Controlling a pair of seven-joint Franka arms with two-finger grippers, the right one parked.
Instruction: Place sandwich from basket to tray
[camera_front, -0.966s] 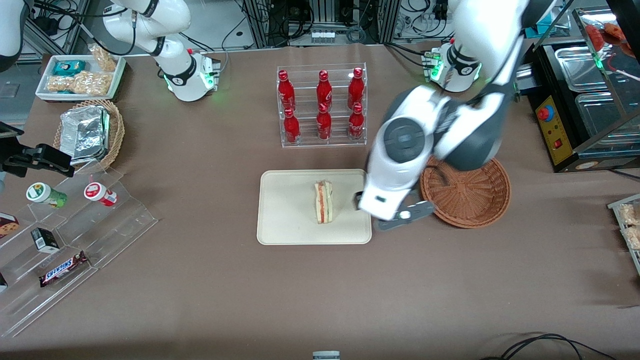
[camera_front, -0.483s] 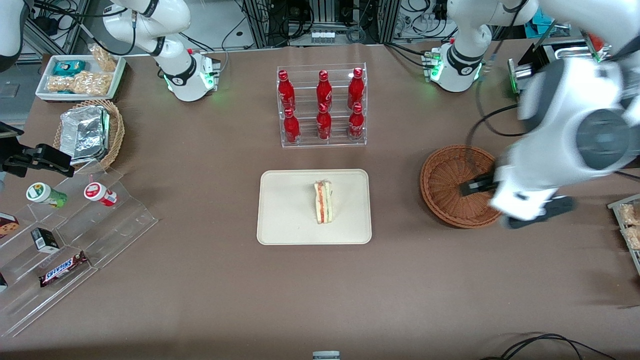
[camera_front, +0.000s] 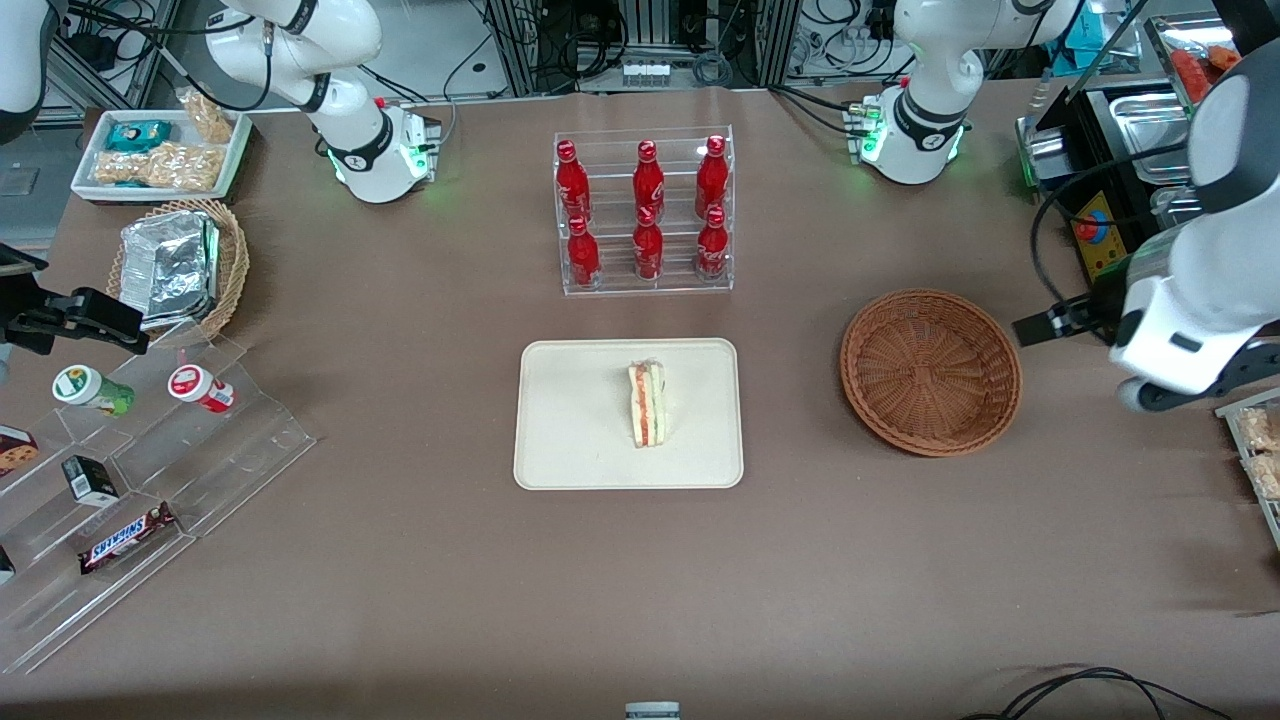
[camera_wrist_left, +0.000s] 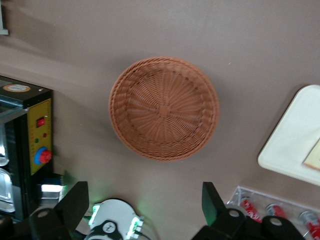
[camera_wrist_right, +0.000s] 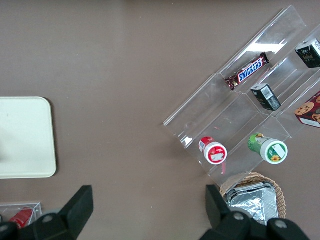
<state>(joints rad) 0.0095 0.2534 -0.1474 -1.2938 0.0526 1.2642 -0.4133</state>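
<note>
Sandwich (camera_front: 647, 404) rests on the tray (camera_front: 570, 440), near its middle, standing on edge with the filling layers showing. Basket (camera_front: 930, 371) is empty; the wrist view confirms bare wicker (camera_wrist_left: 164, 107) with nothing inside.

Change noted: a second ago the working arm hung over the tray's edge just beside the sandwich; half a second ago it was over the basket. It has now drawn off toward its own end of the tabletop (camera_front: 400, 580), well apart from both tray and basket. The hand (camera_wrist_left: 142, 207) sits high above the tabletop, fingers spread, holding nothing.

Assessment: the transfer appears complete. The sandwich has not shifted during the withdrawal, so the release looks clean. Nothing remains but for the arm to finish retreating.
</note>
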